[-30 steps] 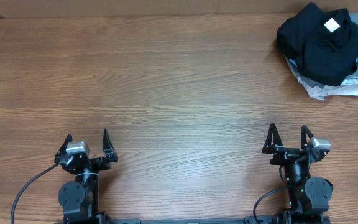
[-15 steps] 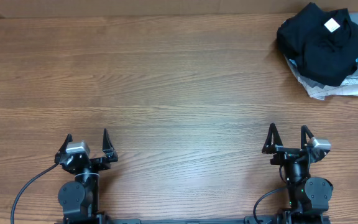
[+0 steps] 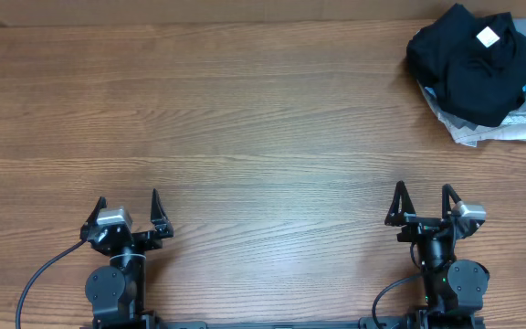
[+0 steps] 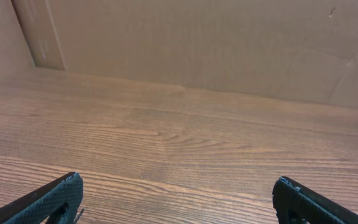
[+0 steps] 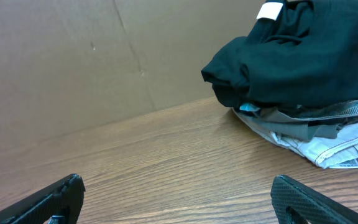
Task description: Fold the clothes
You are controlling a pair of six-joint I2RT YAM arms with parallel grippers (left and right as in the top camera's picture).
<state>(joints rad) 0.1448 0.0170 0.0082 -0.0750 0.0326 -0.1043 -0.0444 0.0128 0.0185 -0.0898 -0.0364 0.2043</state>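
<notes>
The black T-shirt [image 3: 478, 64] lies crumpled on top of a pile at the table's far right corner, its small white neck label [image 3: 488, 37] facing up. It also shows in the right wrist view [image 5: 303, 53], bunched up at the upper right. My left gripper [image 3: 126, 206] is open and empty near the front left edge; in the left wrist view [image 4: 176, 190] only bare wood lies between its fingers. My right gripper [image 3: 423, 199] is open and empty near the front right edge, far in front of the shirt, and shows wide open in its wrist view [image 5: 176, 186].
Under the black shirt lie folded grey and white pieces [image 3: 482, 128], seen also in the right wrist view [image 5: 316, 140]. A brown cardboard wall [image 4: 197, 43] stands behind the wooden table [image 3: 245, 119].
</notes>
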